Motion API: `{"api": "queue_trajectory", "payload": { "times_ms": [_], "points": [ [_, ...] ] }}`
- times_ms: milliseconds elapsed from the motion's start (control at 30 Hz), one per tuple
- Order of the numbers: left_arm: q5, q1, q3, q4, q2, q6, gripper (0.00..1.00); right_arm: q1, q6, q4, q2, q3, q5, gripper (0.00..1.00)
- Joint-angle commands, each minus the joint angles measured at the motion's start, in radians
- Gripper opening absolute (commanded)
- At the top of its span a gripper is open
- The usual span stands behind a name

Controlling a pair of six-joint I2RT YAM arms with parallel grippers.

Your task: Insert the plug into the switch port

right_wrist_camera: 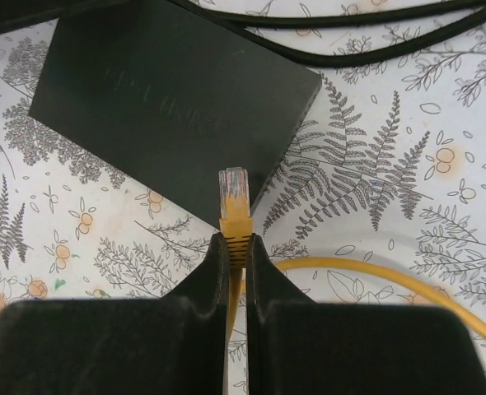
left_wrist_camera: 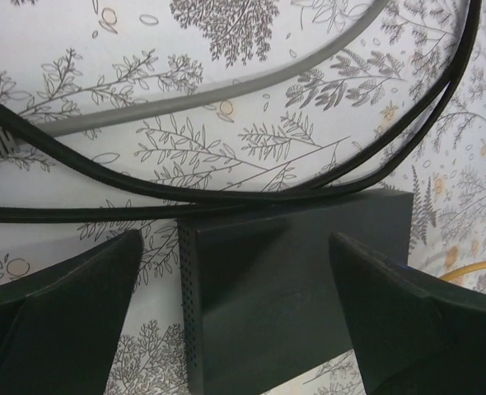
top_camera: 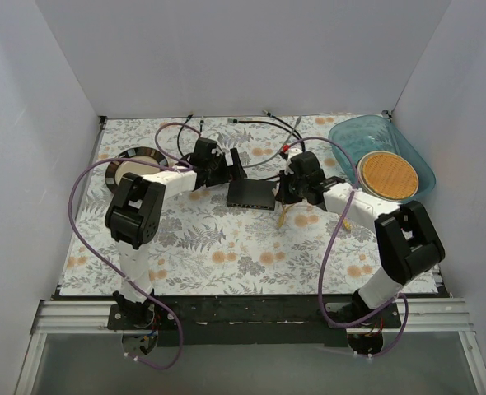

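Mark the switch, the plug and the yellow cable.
switch (right_wrist_camera: pixel 169 107): right wrist view, middle of its black top face.
plug (right_wrist_camera: pixel 233 186): right wrist view, clear tip above the orange boot.
yellow cable (right_wrist_camera: pixel 342 262): right wrist view, curved stretch right of the plug.

The left claw stands spread, one finger beside the switch and the other over its top face, with a strip of bare bench showing on the perforated side. Two black cables cross along the switch's far edge, and a grey cable lies beyond them. The plug, pinched in the right claw, points at the switch's near corner; any gap between them cannot be told. The yellow cable curves off beside that claw.
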Motion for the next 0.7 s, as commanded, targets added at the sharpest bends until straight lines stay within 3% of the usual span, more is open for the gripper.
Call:
{"api": "queue_trajectory", "payload": {
  "times_ms": [0, 433, 667],
  "points": [
    [0.081, 0.000, -0.005, 0.018, -0.005, 0.008, 0.98, -0.037, 0.063, 0.026, 0.061, 0.021, -0.083, 0.01],
    [0.180, 0.000, -0.126, 0.099, -0.062, -0.031, 0.98, -0.083, 0.046, 0.015, 0.316, 0.177, -0.097, 0.01],
    [0.219, -0.001, -0.240, 0.120, -0.163, -0.064, 0.98, -0.035, 0.000, -0.006, 0.343, 0.229, -0.130, 0.01]
  ]
}}
